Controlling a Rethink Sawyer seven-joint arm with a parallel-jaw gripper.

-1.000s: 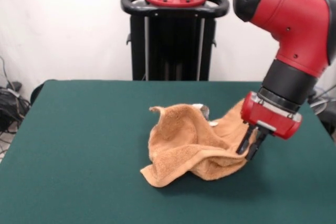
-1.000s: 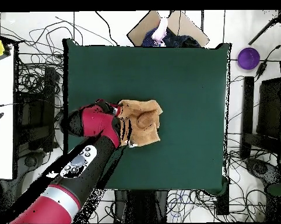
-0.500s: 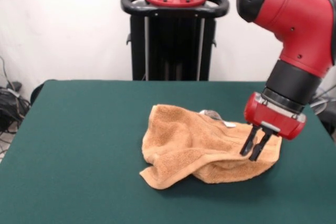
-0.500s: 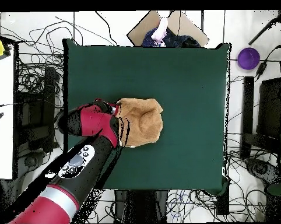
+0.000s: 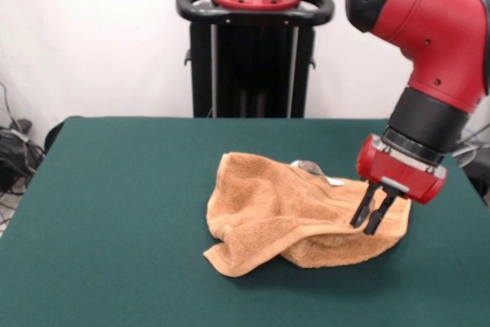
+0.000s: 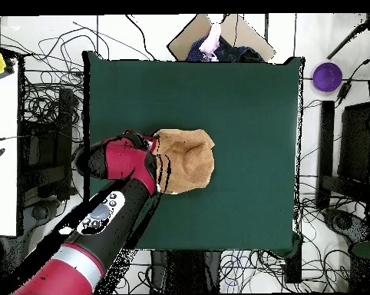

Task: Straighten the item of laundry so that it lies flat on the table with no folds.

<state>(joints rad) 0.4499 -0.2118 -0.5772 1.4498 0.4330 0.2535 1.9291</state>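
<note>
Towel (image 5: 291, 212) lies rumpled on the tabletop (image 5: 115, 212); gripper (image 5: 370, 218), narrowly parted at its right edge, should drag rightward slowly.

Bright, even light from above — the white wall (image 5: 92, 44) behind glares washed-out, the towel (image 5: 291, 216) casts a soft shadow toward the table's (image 5: 115, 227) near edge.
</note>
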